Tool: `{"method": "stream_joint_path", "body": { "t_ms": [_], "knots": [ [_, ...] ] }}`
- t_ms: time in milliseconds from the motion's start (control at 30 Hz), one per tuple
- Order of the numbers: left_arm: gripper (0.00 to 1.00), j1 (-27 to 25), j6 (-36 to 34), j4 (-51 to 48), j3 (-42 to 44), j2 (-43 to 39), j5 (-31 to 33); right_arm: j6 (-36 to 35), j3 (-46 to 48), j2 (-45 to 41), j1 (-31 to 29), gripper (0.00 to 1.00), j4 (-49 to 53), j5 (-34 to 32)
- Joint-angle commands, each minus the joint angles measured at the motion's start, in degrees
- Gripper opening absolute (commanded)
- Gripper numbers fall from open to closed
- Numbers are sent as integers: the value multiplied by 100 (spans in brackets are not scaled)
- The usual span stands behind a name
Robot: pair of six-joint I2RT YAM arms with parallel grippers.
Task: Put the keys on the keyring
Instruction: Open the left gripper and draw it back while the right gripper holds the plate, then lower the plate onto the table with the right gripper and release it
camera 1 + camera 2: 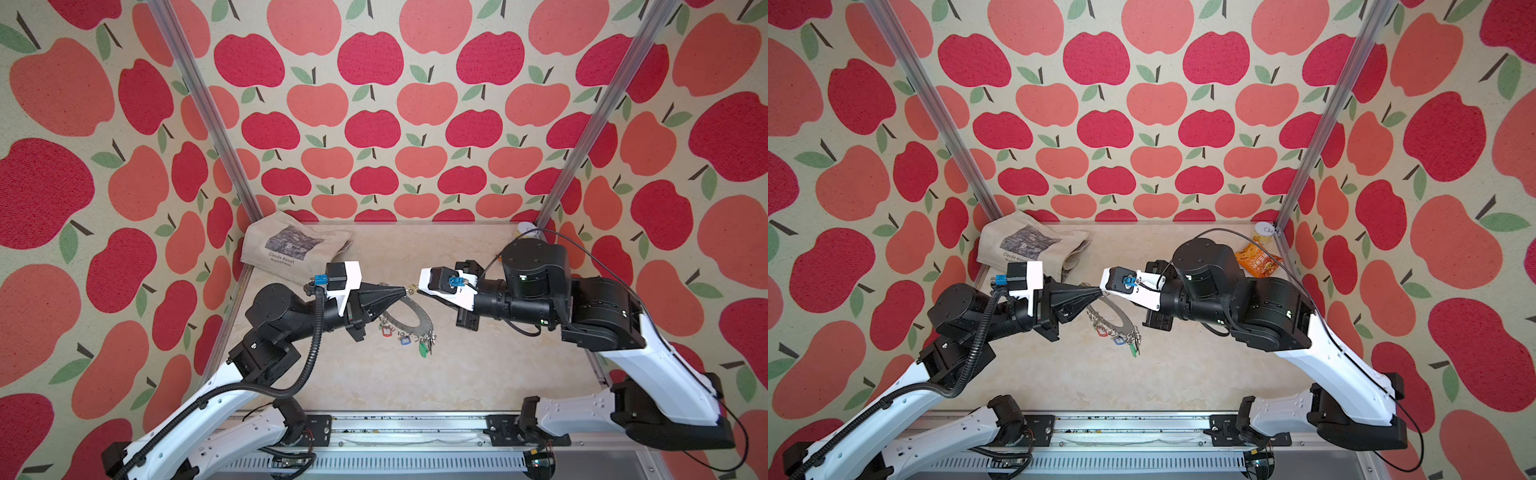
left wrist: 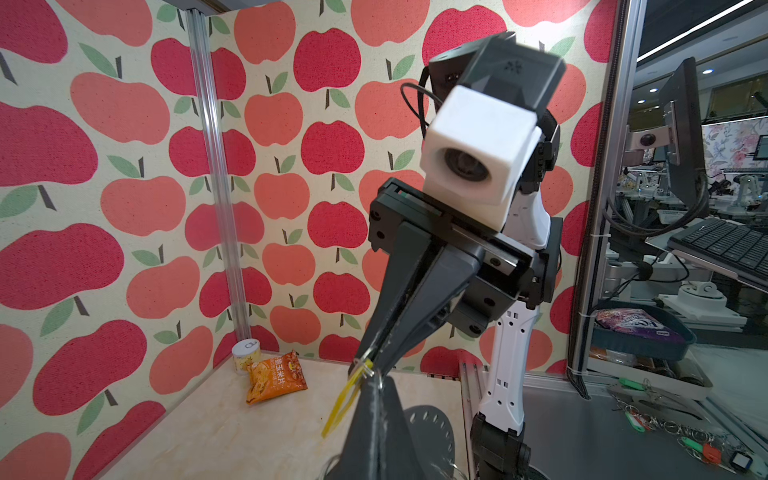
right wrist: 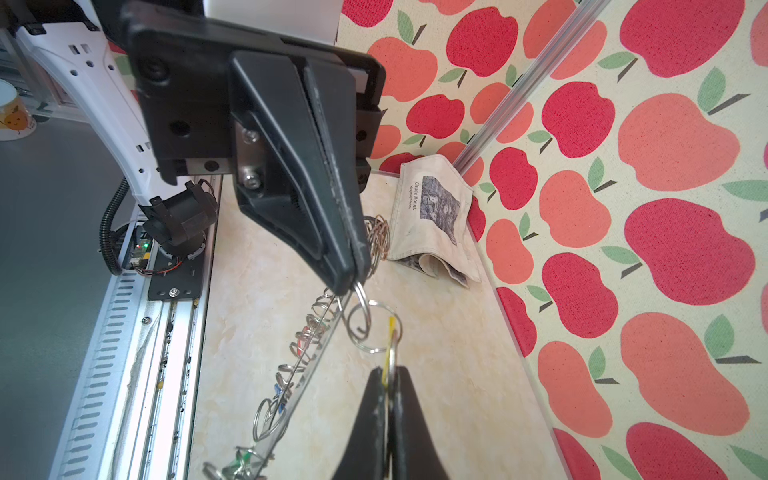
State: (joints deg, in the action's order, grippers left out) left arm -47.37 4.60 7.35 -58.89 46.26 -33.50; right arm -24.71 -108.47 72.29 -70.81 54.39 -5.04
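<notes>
Clock reading: taken from the top views, with 12 at the back wall.
Left pincer (image 3: 354, 283): jaws pressed together, nipping a small wire loop (image 3: 360, 293) at the keyring's rim. The tip points to 3 o'clock.
Right pincer (image 3: 388, 376): jaws closed to a sliver on a yellow tag (image 3: 390, 340), held edge-on. The tip points to 9 o'clock. A split ring hangs at the yellow tag; the key itself I cannot make out.
Gap between pincers: the tips sit just beside each other, nose to nose, above the middle of the table (image 1: 415, 386). Whether they touch cannot be told.
Keyring (image 1: 424, 319): hangs tilted from the held loop, high end at 12 o'clock by the tips, low end at 6 o'clock. Whether the low end rests on the table cannot be told.
Keys (image 1: 423, 350): ones with red, blue and green tags dangle in a bunch from the low rim.
Edges: apple-print walls (image 1: 374, 124) at 9, 12 and 3 o'clock; metal rail (image 1: 395, 428) along 6 o'clock.
Corner at 10 o'clock: folded cloth bag (image 1: 291, 245), near the left wrist.
Corner at 2 o'clock: orange packet (image 1: 1258, 262) and small can (image 1: 1264, 230), behind the right arm.
Open room: bare tabletop from the keys towards the rail, and a strip at 12 o'clock between bag and packet.
</notes>
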Motion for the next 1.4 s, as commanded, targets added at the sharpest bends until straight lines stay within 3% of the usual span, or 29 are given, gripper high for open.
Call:
{"method": "stream_joint_path", "body": {
  "t_ms": [0, 333, 433, 467, 600, 667, 1367],
  "knots": [
    [0, 15, -38, -123, -241, -74, -62, -158, -271, 28, -79, 0, 37, -357],
    [2, 13, -109, -456, -265, -37, 186, -424, -845, 311, -357, 0, 372, -822],
    [58, 12, -114, -701, -253, -123, 576, -576, -1145, 501, -503, 0, 609, -1171],
    [69, 9, -109, -806, -245, -170, 729, -621, -1255, 568, -539, 0, 699, -1275],
    [83, 9, -141, -1223, -243, -398, 1186, -681, -1455, 714, -592, 0, 916, -1536],
    [95, 0, -157, -1467, -261, -517, 1364, -691, -1492, 765, -592, 0, 967, -1609],
    [99, -70, -108, -3271, -281, -1281, 3207, -752, -1870, 1232, -542, 0, 1254, -1866]
  ]
}}
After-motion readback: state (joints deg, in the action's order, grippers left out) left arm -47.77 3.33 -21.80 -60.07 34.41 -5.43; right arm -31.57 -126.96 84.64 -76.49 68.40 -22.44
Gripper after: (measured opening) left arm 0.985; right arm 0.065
